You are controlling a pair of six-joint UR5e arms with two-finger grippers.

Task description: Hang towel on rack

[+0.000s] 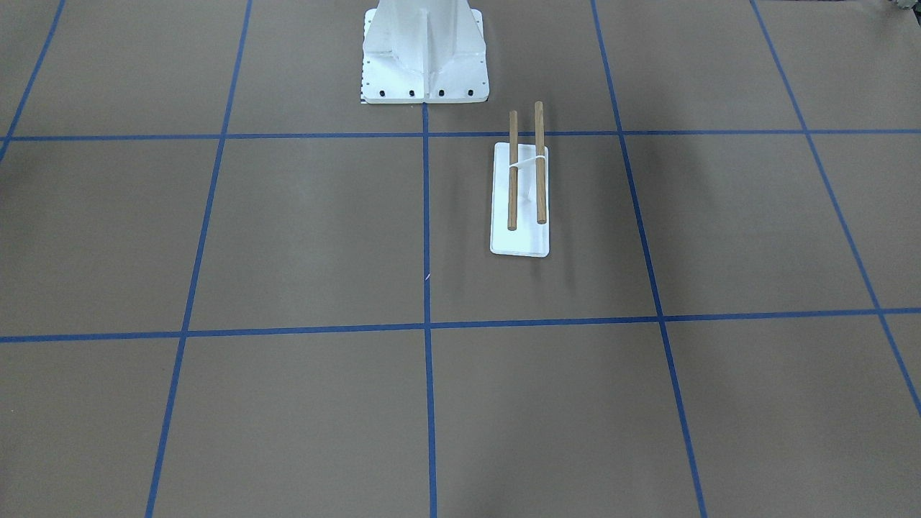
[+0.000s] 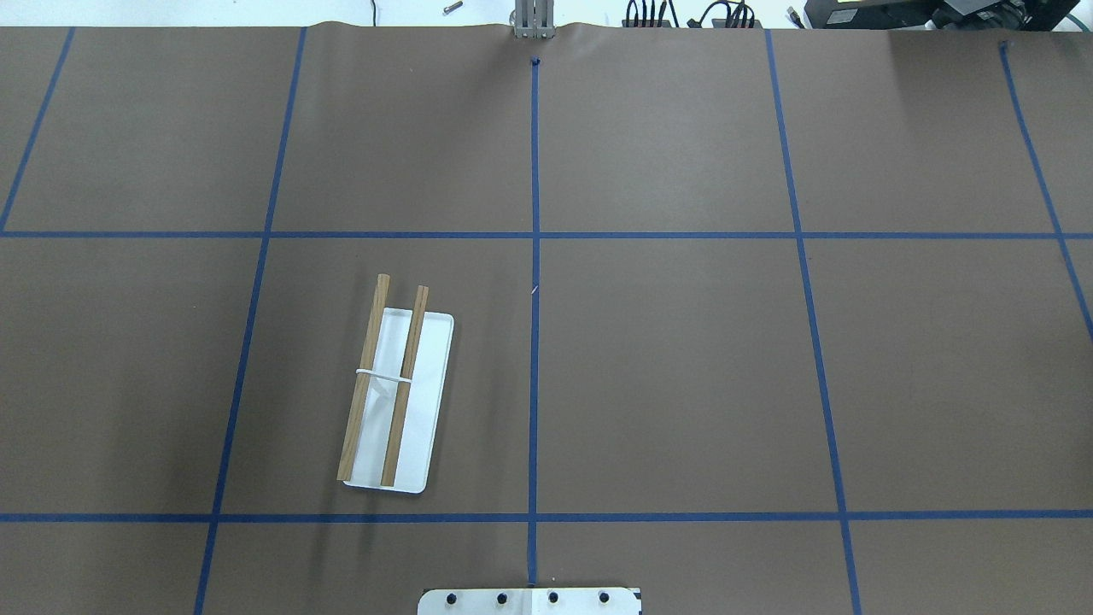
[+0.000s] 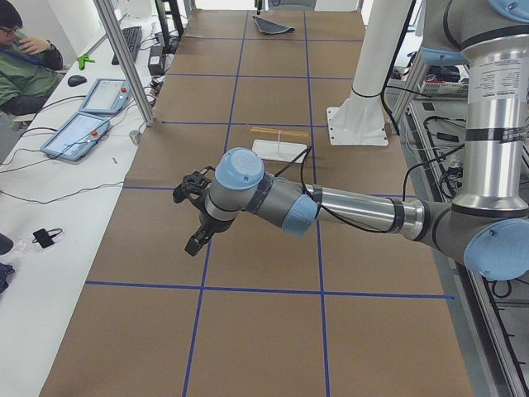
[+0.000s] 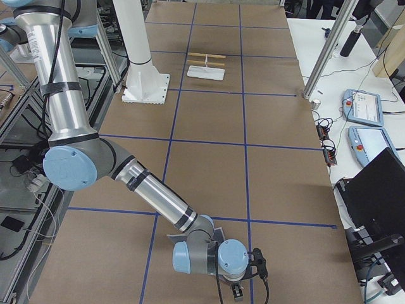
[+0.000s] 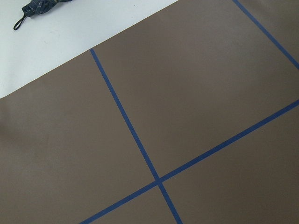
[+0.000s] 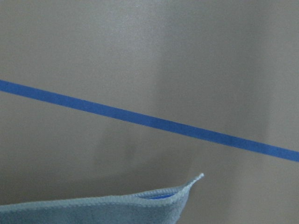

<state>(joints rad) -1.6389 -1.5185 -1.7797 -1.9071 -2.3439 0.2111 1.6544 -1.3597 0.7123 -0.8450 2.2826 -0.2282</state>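
Even, fairly bright overhead light all round, only soft faint shadows on the brown surface [image 2: 683,384]. White base of the rack [image 1: 519,243] blows out a bit. Right wrist view's soft, towel [image 6: 93,210] edge blurry.

I am reading no words, numbers or brand marks anywhere on the desk or around it. A white label [image 3: 497,76] is showing on the upright silver tube [image 3: 494,145] at the upper right of the exterior left view, but its print is coming out too small to make out. The tablet screens [image 3: 76,135] at that view's left edge are giving me nothing legible either.
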